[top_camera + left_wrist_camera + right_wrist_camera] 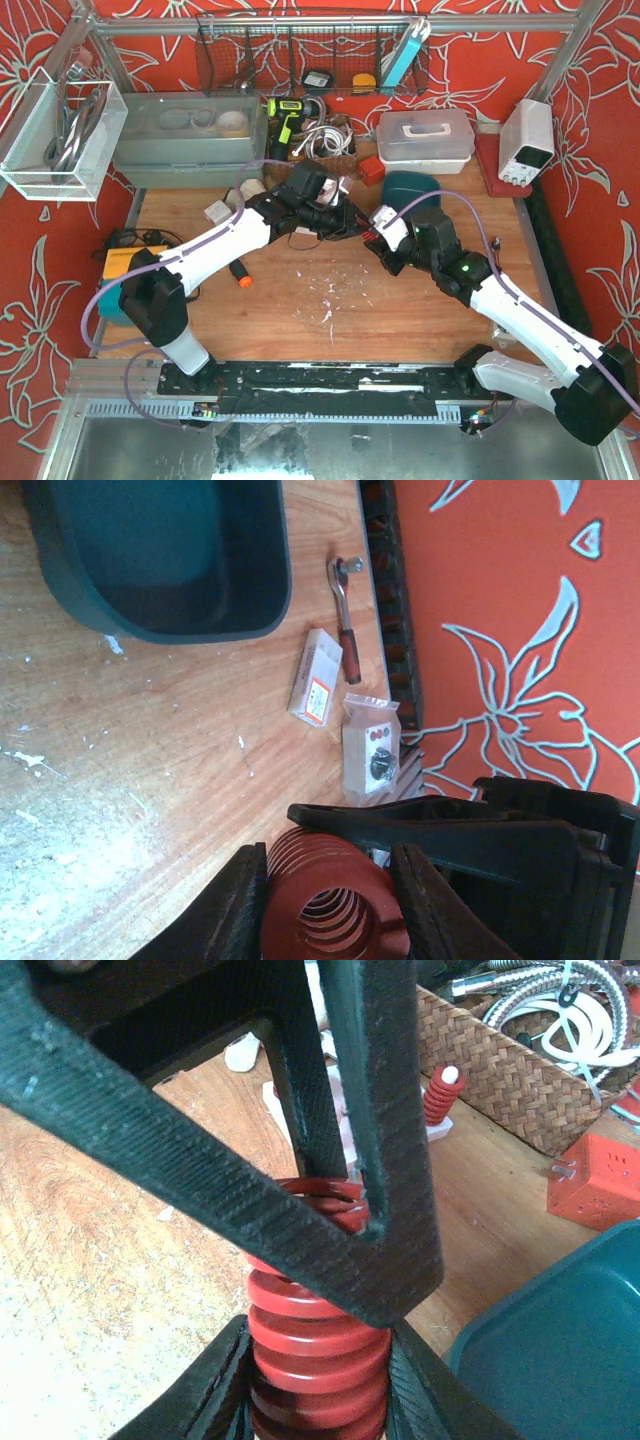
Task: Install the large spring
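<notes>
The large red spring (363, 234) hangs above the middle of the wooden table, held by my left gripper. My left gripper (350, 227) is shut on one end of it; the left wrist view looks into its open coil end (330, 910) between my fingers (237, 900). My right gripper (377, 243) is opening to let go of the other part; the right wrist view shows the coils (315, 1350) still between my fingers (215, 1395). The left gripper's black finger (250, 1160) crosses over the spring there.
A teal bin (415, 190) sits just behind the grippers. A ratchet (345, 615), a small box (315, 677) and a bag of parts (370, 745) lie near the right edge. A wicker basket (520, 1070), a small red spring on a peg (440, 1095) and a red box (600, 1175) stand behind.
</notes>
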`<move>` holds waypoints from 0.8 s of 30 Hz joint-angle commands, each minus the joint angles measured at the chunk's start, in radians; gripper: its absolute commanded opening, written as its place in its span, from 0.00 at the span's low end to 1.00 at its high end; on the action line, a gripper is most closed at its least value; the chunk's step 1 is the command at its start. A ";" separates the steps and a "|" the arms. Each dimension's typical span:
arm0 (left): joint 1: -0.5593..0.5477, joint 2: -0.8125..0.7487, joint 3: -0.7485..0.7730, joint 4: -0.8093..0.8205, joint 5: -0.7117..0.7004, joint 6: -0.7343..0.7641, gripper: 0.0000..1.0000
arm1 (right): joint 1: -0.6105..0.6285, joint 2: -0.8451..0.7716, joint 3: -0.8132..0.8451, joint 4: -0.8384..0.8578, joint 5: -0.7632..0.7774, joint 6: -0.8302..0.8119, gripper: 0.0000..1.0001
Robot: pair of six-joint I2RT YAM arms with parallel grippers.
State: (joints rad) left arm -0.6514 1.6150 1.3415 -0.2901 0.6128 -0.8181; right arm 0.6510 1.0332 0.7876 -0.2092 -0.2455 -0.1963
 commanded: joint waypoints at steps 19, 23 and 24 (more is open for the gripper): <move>0.063 0.010 -0.053 0.122 -0.812 0.523 0.00 | 0.005 -0.287 0.038 -0.544 0.234 0.460 0.99; 0.089 0.026 -0.110 0.209 -0.829 0.542 0.00 | 0.005 -0.344 0.041 -0.582 0.272 0.443 0.99; 0.092 0.033 -0.117 0.222 -0.834 0.545 0.00 | 0.004 -0.354 0.042 -0.591 0.280 0.439 0.99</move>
State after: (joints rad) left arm -0.5800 1.6367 1.2453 -0.2211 -0.1246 -0.3370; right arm 0.6556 0.7273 0.8036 -0.7132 -0.0231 0.2226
